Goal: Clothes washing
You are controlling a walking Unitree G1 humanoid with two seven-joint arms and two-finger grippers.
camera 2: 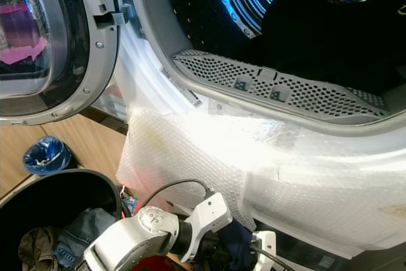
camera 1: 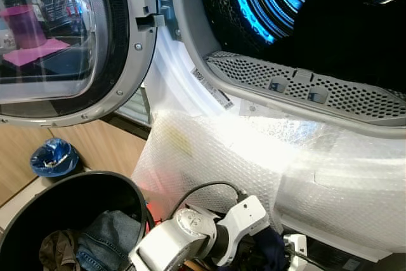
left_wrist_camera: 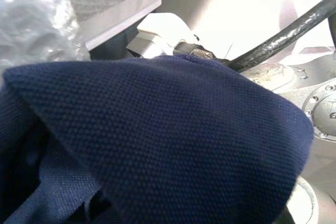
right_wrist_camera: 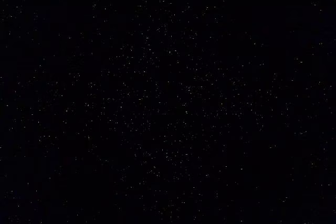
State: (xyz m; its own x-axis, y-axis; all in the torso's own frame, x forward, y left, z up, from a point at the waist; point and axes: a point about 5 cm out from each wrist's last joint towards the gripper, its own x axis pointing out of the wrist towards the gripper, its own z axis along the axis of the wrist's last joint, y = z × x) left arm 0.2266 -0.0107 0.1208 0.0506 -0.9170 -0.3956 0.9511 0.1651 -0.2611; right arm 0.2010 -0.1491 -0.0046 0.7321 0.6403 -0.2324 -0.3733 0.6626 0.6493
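Bubble wrap [camera 1: 209,157] covers the washing machine [camera 1: 304,93] front, door [camera 1: 70,42] open. Left gripper [camera 1: 263,255] is low before it, against navy cloth [left_wrist_camera: 157,129]; its fingers' state I cannot tell. Beside it, black basket [camera 1: 120,188] holds jeans [camera 1: 108,233].

One washing machine [camera 1: 209,138], one black basket [camera 1: 38,211], one navy garment [left_wrist_camera: 157,140] — one blue bag [camera 1: 54,157].

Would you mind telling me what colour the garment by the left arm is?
The garment is navy blue with a fine knit weave, best seen in the left wrist view.
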